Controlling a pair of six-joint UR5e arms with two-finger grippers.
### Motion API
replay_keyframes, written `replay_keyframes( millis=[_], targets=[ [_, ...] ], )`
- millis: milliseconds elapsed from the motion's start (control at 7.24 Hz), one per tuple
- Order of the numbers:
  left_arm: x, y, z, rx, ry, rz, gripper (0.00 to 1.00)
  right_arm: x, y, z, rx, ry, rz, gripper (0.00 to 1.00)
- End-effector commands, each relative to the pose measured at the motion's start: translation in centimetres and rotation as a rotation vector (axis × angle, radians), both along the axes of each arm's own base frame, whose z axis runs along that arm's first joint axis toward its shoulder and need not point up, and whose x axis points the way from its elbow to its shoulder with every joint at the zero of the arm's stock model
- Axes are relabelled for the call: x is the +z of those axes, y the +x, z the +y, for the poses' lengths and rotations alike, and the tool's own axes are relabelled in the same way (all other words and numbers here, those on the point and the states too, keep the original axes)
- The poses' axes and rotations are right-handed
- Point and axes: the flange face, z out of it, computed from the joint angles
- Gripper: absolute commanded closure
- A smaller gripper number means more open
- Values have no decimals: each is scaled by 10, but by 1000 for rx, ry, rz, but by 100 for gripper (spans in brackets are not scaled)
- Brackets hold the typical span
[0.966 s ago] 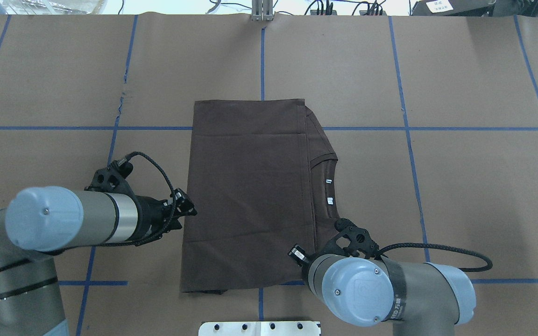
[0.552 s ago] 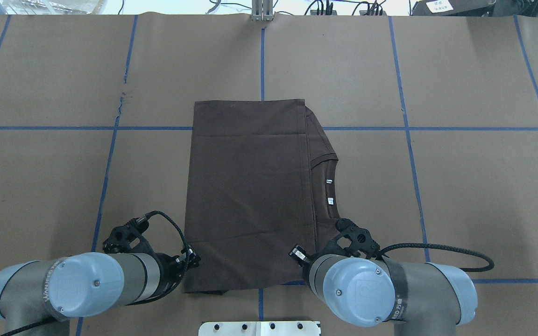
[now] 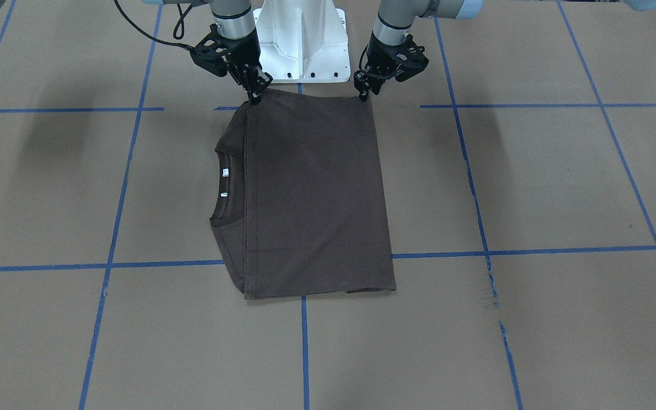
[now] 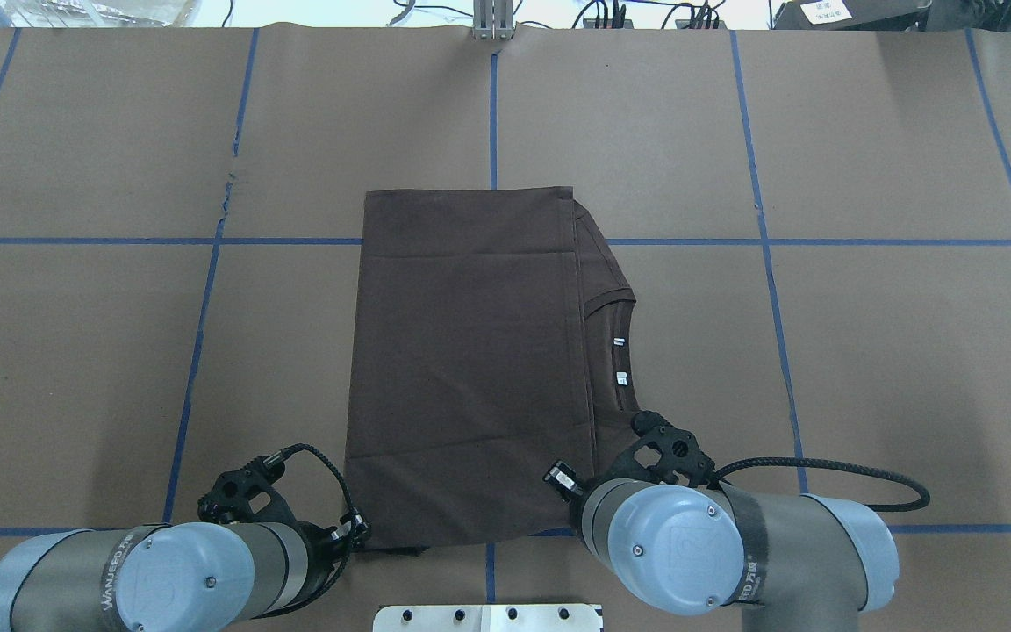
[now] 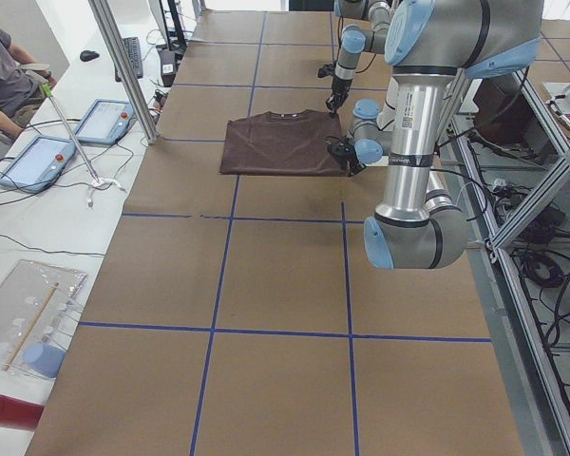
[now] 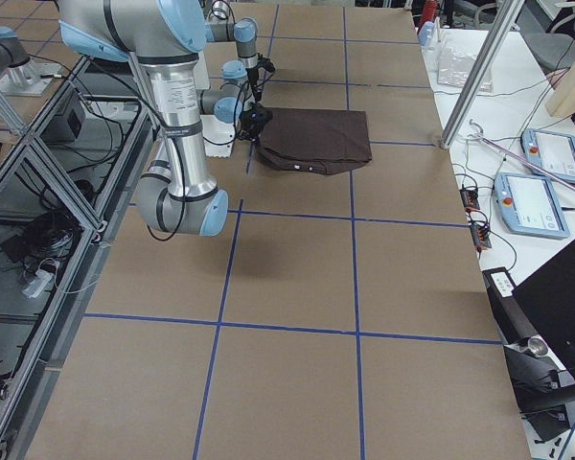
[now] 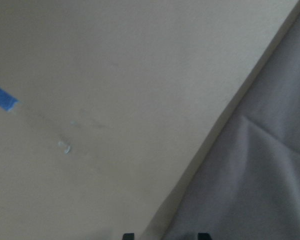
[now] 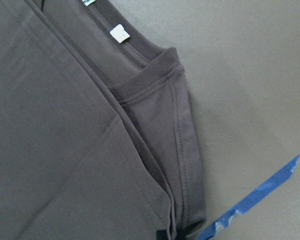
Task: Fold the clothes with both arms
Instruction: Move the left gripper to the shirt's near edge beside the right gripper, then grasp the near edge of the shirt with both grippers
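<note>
Entry: fold, near edge.

Dark brown-grey short-sleeved T-shirt (image 4: 470, 369) lies flat at mid-table as a long folded panel. Its ribbed round collar (image 4: 611, 303) and small white neck tags (image 4: 620, 377) peek out along the side nearest my right arm. The short edge closest to my white pedestal base (image 3: 302, 40) is the one I am working on.

My left gripper (image 3: 364, 91) is low at the near corner on its side. Its fingers are spread, with the cloth edge running between them in the wrist view, and nothing is clamped yet. My right gripper (image 3: 254, 94) sits on the opposite near corner, beside the collar. Its tips look pressed together on the stacked layers there, though the wrist view shows only a sliver of them.

My judgement on the placement: a grip at each corner keeps the edge taut and level, so the panel can be carried over without sagging.

Surface: brown paper table cover (image 4: 865, 351), gridded with blue tape lines (image 4: 492, 105). A side bench holds tablets (image 5: 38, 161), and a seated person (image 5: 5, 71) is at its far end.
</note>
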Motion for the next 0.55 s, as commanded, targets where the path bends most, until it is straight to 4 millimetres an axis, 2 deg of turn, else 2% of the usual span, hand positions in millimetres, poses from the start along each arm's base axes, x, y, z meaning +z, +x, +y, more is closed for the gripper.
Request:
replay_keyframes(
  millis=[0, 138, 276, 414],
  targets=[
    [-2, 3, 2, 3, -2, 2, 63, 0, 0, 0, 1, 1, 0, 100],
    [-3, 3, 2, 1, -2, 5, 71, -1, 0, 0, 1, 1, -1, 100],
    [-3, 3, 2, 2, 0, 5, 72, -1, 1, -1, 1, 0, -3, 100],
    [-4, 3, 2, 3, 3, 8, 67, -1, 1, 0, 1, 1, -3, 100]
  ],
)
